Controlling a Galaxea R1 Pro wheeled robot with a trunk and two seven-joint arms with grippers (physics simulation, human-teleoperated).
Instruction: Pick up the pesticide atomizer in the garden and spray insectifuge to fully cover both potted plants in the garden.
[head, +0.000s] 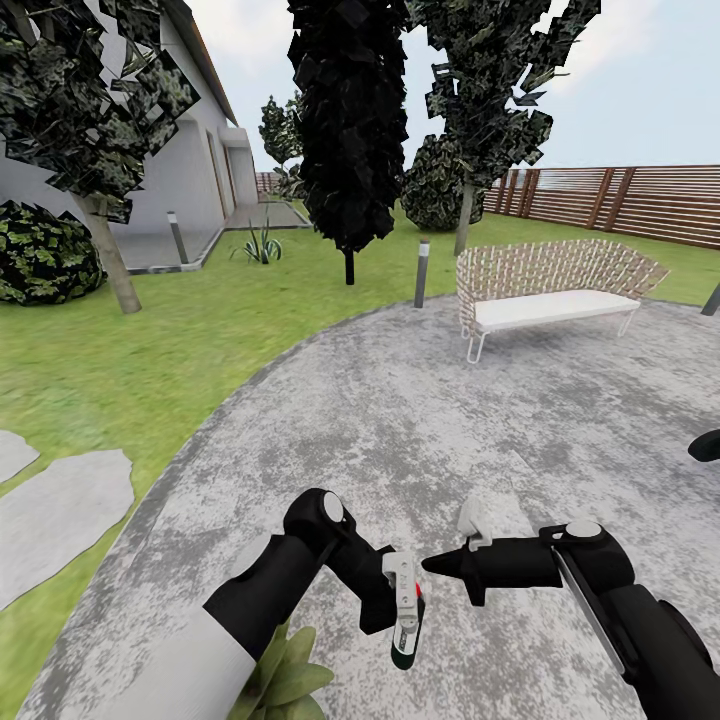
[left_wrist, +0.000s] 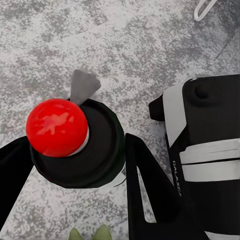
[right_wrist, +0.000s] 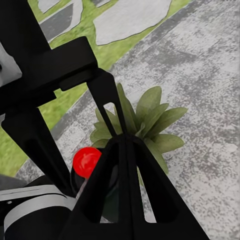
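dark-green spray bottle is already gripped in the left end effector beside one potted plant, right end effector closed and empty, spraying both plants remains.

Potted plant: cut off by the head view's lower edge, partly behind the left arm; in the right wrist view partly hidden by black fingers.
Pesticide atomizer: body hidden beneath its own top, seen end-on.
Dark object: cropped at the right edge, unidentifiable.
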